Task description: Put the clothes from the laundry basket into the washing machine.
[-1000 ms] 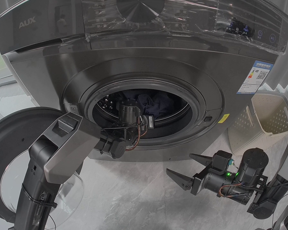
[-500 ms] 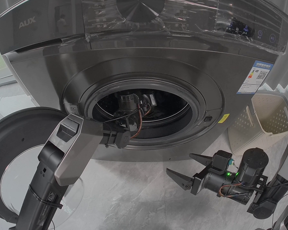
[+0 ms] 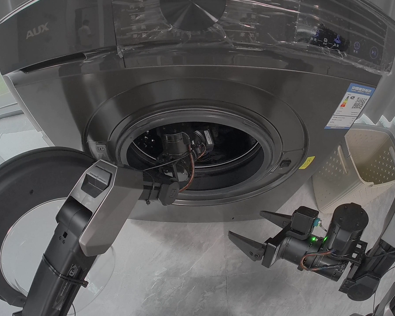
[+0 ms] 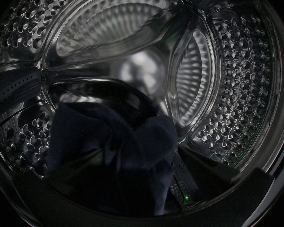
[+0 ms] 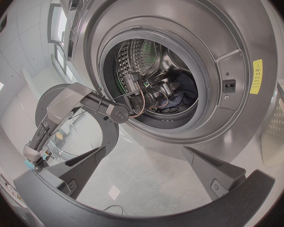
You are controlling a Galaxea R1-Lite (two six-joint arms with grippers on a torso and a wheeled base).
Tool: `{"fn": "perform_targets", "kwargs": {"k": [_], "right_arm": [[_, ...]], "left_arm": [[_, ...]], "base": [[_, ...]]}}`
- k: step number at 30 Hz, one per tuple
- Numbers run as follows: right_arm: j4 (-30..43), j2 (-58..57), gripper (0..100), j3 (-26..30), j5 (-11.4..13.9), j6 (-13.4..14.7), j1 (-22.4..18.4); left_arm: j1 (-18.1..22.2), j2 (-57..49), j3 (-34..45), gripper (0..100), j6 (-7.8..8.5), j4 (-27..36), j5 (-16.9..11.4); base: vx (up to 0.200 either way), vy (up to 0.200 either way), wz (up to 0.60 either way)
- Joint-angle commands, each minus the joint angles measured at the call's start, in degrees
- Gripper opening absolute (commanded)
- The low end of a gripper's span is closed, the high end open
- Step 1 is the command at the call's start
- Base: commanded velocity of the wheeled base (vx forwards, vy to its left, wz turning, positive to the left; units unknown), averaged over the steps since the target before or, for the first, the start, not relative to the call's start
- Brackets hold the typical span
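Head view: the left arm [image 3: 101, 202] is in the mouth of the grey front-loading washing machine [image 3: 250, 88]. The right gripper [image 3: 245, 224] hangs spread and empty over the floor [image 3: 175, 264] — cream perforated plastic laundry basket [image 3: 373, 163] at right.
Left wrist view: a dark navy garment [image 4: 116, 148] lies in the drum [image 4: 243, 79].
Right wrist view: the left gripper [image 5: 175, 87] is beside it — its jaws are open.

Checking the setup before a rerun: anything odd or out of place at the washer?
Minor only: crinkled plastic film covers the washer's top, and the laundry basket looks tilted beside it. The dark clothes lie inside the drum; no spill or damage visible.
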Motion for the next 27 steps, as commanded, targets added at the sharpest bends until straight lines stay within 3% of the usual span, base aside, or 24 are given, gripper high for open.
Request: {"fn": "perform_targets", "kwargs": {"k": [1, 7, 12, 13, 15, 20, 22, 24, 25, 27], "right_arm": [[-0.04, 0.01, 100, -0.01, 0.00, 0.00, -0.07], [-0.04, -0.26, 100, 0.08, 0.00, 0.00, -0.33], [-0.04, -0.43, 100, 0.17, 0.00, -0.09, -0.07], [-0.04, -0.43, 100, 0.17, 0.00, -0.09, 0.02], [-0.04, -0.43, 100, 0.34, 0.00, -0.09, 0.02], [-0.12, -0.61, 100, 0.78, -0.09, 0.00, -0.25], [-0.12, -0.61, 100, 1.22, -0.18, 0.00, 0.02], [-0.12, -0.78, 100, 1.40, -0.18, 0.00, 0.11], [-0.04, -2.10, 100, 1.75, -0.26, 0.00, 0.11], [-0.04, -4.30, 100, 3.25, -0.26, 0.00, 0.02]], "left_arm": [[-0.38, -1.86, 2.14, 100, 0.03, 0.37, 0.05], [-1.78, -6.87, 11.90, 100, 0.29, -0.33, 0.05], [-4.24, -17.06, 29.74, 100, 0.82, -0.86, -0.56], [-4.24, -17.24, 30.36, 100, 0.91, -0.95, -0.56], [-6.27, -22.34, 40.02, 100, 1.26, -3.41, -0.74], [-9.43, -29.11, 53.30, 100, 2.76, -9.91, -0.83], [-11.10, -32.18, 59.62, 100, 4.43, -14.57, -1.00], [-11.72, -33.85, 62.44, 100, 4.95, -16.77, -1.70], [-13.03, -36.66, 68.32, 100, 5.57, -20.20, -3.81], [-14.97, -40.27, 76.23, 100, 5.66, -23.36, -5.31]], "base": [[0.000, 0.000, 0.00], [0.000, 0.000, 0.00], [0.000, 0.000, 0.00], [0.000, 0.000, 0.00], [0.000, 0.000, 0.00], [0.000, 0.000, 0.00], [0.000, 0.000, 0.00], [0.000, 0.000, 0.00], [0.000, 0.000, 0.00], [0.000, 0.000, 0.00]]}}
